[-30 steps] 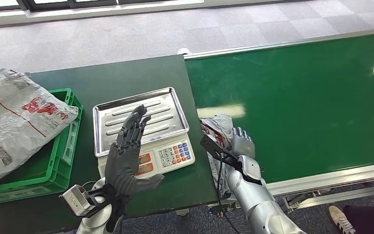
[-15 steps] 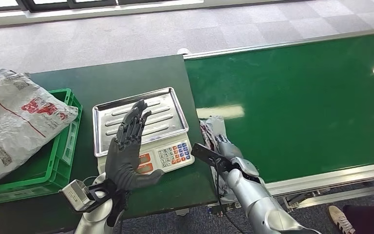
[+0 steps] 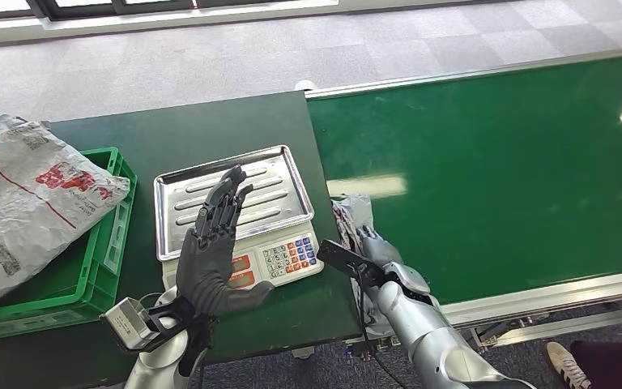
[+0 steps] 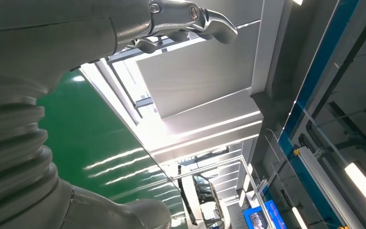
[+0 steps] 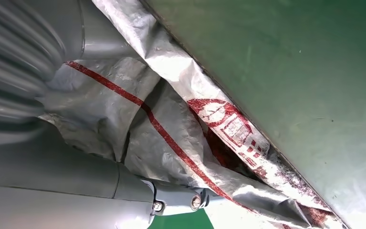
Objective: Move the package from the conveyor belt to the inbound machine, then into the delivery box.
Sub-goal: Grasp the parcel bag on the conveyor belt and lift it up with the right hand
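- While our right hand (image 3: 378, 247) lies on the package (image 3: 355, 212) at the near edge of the conveyor belt (image 3: 502, 170), the right wrist view shows its thumb and a finger open over crumpled grey film, so we judge that it is not gripping the package.
- Our left hand (image 3: 210, 251) is held upright over the front of the scale (image 3: 239, 215), fingers spread and straight, holding nothing.
- The package (image 5: 171, 119) is a grey plastic mailer bag with red lines and red print; it sits bunched at the seam between the belt and the dark green worktop (image 3: 170, 134), just beside the scale's keypad.
- From its folds and creases we judge it soft, thin-walled and light, with contents that give little stiffness; it will likely sag and drape from any single hold.
- The film looks smooth and glossy, so we expect it to be slippery; a gathered fold gives a surer hold than a flat face.
- We would take hold at the bunched middle, where the film is already crumpled, not at a loose corner that could tear or slide out.
- Farther out, the steel tray of the scale lies bare, and a green crate (image 3: 101, 243) at the worktop's left end carries another, larger bag (image 3: 24, 203).
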